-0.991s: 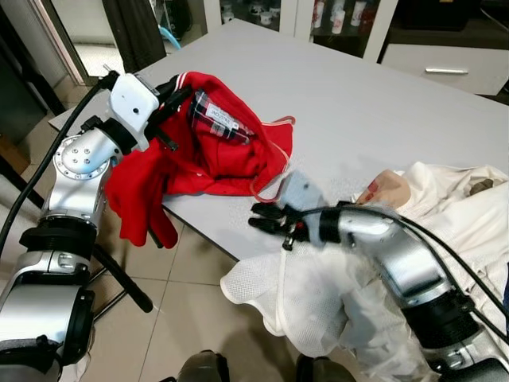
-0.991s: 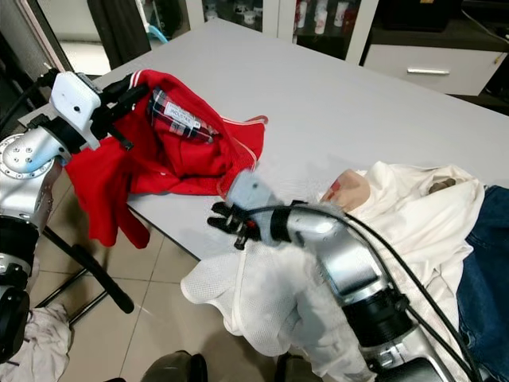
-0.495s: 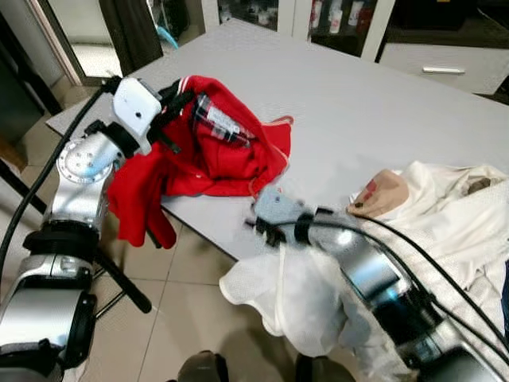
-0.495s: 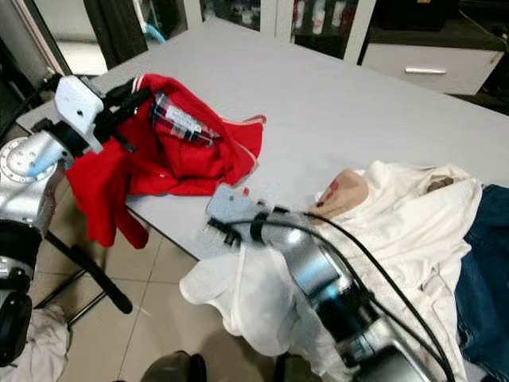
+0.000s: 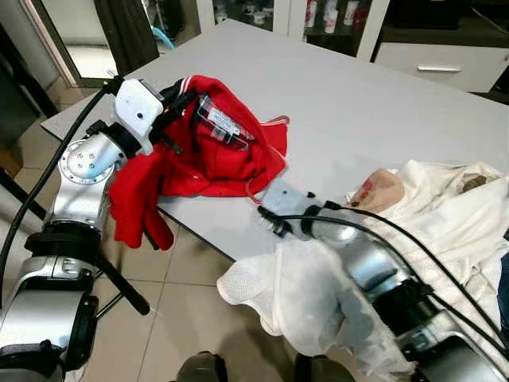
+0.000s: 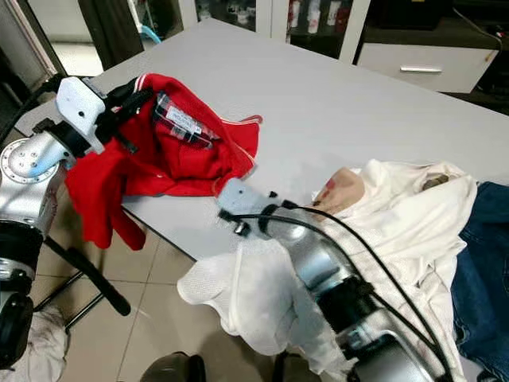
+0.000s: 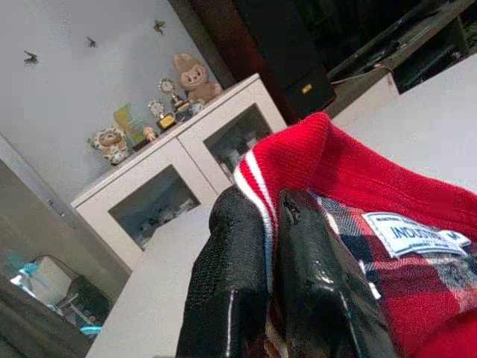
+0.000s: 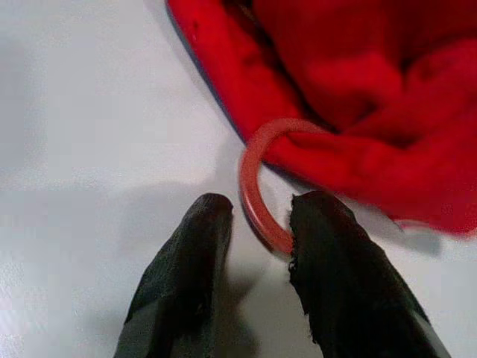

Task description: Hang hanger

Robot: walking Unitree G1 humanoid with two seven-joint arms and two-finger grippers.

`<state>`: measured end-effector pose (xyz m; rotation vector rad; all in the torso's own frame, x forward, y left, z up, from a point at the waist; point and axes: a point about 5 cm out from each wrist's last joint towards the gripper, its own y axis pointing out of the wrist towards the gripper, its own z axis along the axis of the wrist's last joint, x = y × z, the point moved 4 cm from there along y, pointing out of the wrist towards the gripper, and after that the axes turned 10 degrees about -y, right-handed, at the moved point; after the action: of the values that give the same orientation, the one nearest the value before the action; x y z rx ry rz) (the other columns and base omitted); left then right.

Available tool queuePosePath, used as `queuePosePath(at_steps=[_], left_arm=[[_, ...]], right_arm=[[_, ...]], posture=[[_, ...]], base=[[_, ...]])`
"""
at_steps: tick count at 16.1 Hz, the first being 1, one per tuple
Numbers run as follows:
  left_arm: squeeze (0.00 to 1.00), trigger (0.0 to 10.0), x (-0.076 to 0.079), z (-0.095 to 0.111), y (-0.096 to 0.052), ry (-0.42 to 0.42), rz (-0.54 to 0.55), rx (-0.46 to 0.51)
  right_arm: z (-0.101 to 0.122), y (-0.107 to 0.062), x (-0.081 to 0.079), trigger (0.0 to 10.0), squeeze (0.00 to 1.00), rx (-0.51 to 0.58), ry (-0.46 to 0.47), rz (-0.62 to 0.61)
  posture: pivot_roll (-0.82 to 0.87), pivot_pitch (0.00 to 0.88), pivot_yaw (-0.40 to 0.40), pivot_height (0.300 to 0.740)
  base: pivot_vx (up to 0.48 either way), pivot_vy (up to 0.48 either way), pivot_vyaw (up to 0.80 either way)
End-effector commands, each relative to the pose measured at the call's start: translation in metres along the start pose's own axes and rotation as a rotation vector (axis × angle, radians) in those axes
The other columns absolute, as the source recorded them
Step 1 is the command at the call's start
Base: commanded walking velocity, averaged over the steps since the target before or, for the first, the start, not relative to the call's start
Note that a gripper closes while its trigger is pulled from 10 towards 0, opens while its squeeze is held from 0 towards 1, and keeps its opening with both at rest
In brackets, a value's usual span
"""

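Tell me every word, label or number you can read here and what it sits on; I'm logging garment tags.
"INDUSTR": on the white neck label of the red garment, cut off at the picture's edge. The smaller line above it is too blurred to read.
The same label seen from the head: too small to read.
Items in the glass cabinets: no readable text.

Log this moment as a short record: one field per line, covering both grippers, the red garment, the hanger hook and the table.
left gripper: shut on the collar of the red garment, lifting it at the table's near-left edge
right gripper: open, low over the table, fingers either side of the hanger hook
hanger hook: reddish curved loop sticking out from under the garment's hem, lying on the table
red garment: bunched, partly on the table, one part hanging over the edge
table: grey
white garment: heaped at the robot's right
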<state>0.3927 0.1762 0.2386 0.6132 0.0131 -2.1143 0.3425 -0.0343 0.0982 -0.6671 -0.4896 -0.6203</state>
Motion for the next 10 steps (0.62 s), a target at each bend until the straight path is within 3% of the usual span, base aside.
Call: queuePosePath(at_steps=[1,3,6,10], left_arm=[[0.00,9.0,-0.001,0.003,0.001,0.008,0.003,0.007],[0.00,9.0,0.000,0.005,0.002,0.008,0.002,0.011],[0.00,9.0,0.000,0.006,0.001,0.010,0.001,0.019],[0.00,9.0,-0.001,0.010,-0.001,0.017,0.008,0.031]], right_arm=[[0.006,0.004,-0.006,10.0,0.00,0.010,-0.025,0.029],[0.010,0.015,-0.013,10.0,0.00,-0.017,-0.037,0.079],[0.002,0.025,-0.002,10.0,0.00,-0.096,-0.037,0.048],[-0.011,0.027,0.009,10.0,0.00,-0.171,0.011,0.022]], posture=[[0.08,0.087,0.049,0.740],[0.08,0.084,0.046,0.740],[0.09,0.081,0.039,0.740],[0.10,0.083,0.029,0.740]], base=[[0.000,0.000,0.00],[0.000,0.000,0.00],[0.000,0.000,0.00],[0.000,0.000,0.00]])
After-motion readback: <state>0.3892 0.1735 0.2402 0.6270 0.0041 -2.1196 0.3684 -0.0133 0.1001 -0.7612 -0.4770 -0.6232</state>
